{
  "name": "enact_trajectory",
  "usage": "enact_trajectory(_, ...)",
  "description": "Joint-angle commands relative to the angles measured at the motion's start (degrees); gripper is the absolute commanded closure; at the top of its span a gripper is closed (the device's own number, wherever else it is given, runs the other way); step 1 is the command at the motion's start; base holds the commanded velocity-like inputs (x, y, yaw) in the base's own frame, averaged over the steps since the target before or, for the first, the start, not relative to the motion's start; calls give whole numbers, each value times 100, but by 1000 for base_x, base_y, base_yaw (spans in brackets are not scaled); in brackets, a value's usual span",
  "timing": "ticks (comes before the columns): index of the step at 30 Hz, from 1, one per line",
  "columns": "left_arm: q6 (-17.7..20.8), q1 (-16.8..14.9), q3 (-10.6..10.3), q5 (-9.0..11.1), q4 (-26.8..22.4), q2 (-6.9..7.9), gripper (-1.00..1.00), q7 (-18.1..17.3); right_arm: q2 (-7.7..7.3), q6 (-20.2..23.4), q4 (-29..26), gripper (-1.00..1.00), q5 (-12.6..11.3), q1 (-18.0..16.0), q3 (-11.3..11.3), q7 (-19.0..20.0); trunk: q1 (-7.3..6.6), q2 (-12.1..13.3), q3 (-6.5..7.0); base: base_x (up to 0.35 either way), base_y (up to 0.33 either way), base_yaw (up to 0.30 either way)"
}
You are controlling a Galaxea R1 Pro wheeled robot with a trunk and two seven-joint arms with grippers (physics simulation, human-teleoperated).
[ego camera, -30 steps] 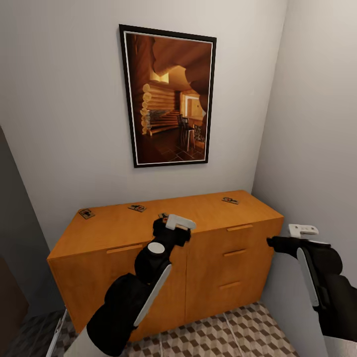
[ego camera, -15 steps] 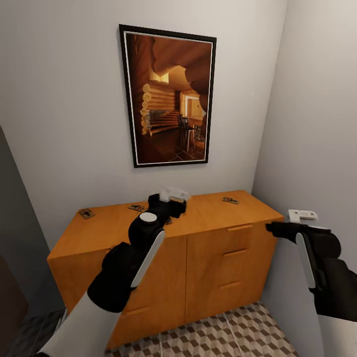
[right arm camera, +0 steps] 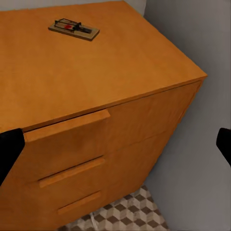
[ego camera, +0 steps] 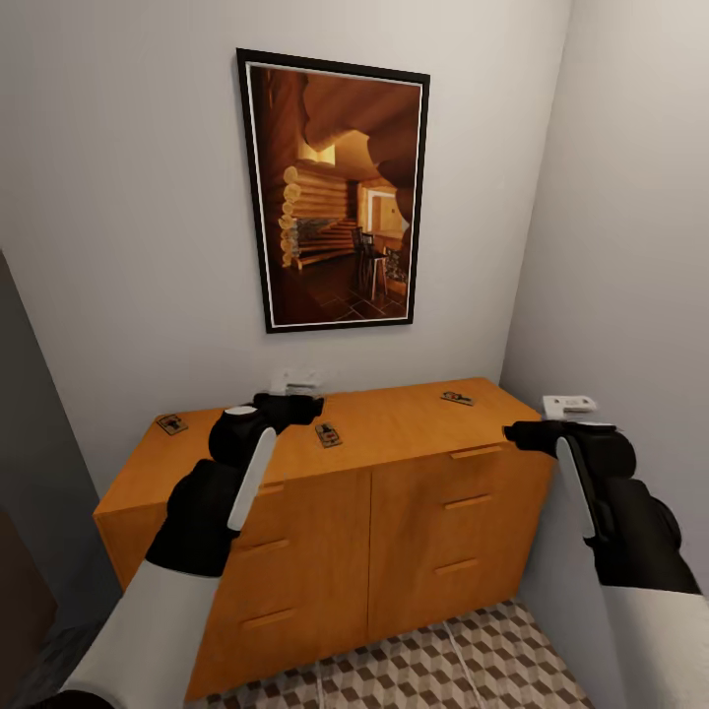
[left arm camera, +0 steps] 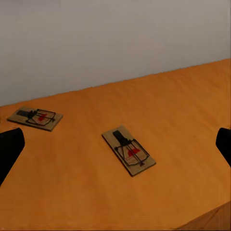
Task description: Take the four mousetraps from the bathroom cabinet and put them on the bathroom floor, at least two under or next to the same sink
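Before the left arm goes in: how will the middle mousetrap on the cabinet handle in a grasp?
The middle mousetrap looks like a thin, flat wooden slab, so it is probably stiff and light. It lies flush on the cabinet top, so the fingers may slide it rather than get under it. The wire parts on top could snag or shift if squeezed.

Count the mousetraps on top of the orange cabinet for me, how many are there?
4 show. One lies at the cabinet's left end, one near the middle, one toward the right end. Another lies near the left hand.
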Motion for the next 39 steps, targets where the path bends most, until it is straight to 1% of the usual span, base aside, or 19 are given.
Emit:
enact_trajectory(1, 24, -6, 87, 70, 57, 61, -100, -69, 18, 25, 86, -100, 4, -59, 36, -48, 0, -4, -7, 0, 0, 0)
enact_trajectory(2, 24, -6, 87, 70, 57, 61, -100, -69, 18, 25, 86, -100, 4, -59, 36, -48, 0, -4, -7, 0, 0, 0)
enact_trajectory(5, 32, -9, 298, 70, 177, 249, -100, -446, 124, 25, 357, -100, 10, -188, 97, -152, 0, -4, -7, 0, 0, 0)
enact_trajectory(7, 25, -10, 385, 62, 217, 357, -100, -686, 218, 25, 521, -100, 15, -254, 123, -216, 0, -4, -7, 0, 0, 0)
enact_trajectory(9, 25, -11, 441, 48, 242, 433, -100, -874, 315, 25, 666, -100, 20, -323, 136, -270, 0, -4, -7, 0, 0, 0)
enact_trajectory(11, 57, -11, 500, 15, 259, 518, -100, -1087, 503, 25, 906, -100, 24, -484, 155, -382, 0, -4, -7, 0, 0, 0)
enact_trajectory(12, 57, -11, 500, 15, 259, 518, -100, -1087, 503, 25, 906, -100, 24, -484, 155, -382, 0, -4, -7, 0, 0, 0)
enact_trajectory(17, 79, -12, 497, -34, 256, 559, -100, -1175, 726, 25, 1113, -100, 16, -686, 166, -554, 0, -4, -7, 0, 0, 0)
enact_trajectory(23, 87, -12, 493, -173, 257, 567, -100, -1206, 1081, 25, 1327, -100, 16, -791, 174, -855, 0, -4, -7, 2, 0, 0)
enact_trajectory(28, 73, -12, 509, -251, 265, 567, -100, -1213, 1347, 25, 1410, -100, 19, -842, 179, -1222, 0, -4, -7, 126, 0, 0)
enact_trajectory(32, 54, -12, 518, -269, 266, 569, -100, -1210, 1412, 25, 1431, -100, 13, -934, 183, -1339, 0, -4, -7, 262, 0, 0)
enact_trajectory(39, 49, -12, 512, -279, 267, 563, -100, -1209, 1435, 25, 1445, -100, 10, -995, 185, -1381, 0, -4, -7, 296, 0, 0)
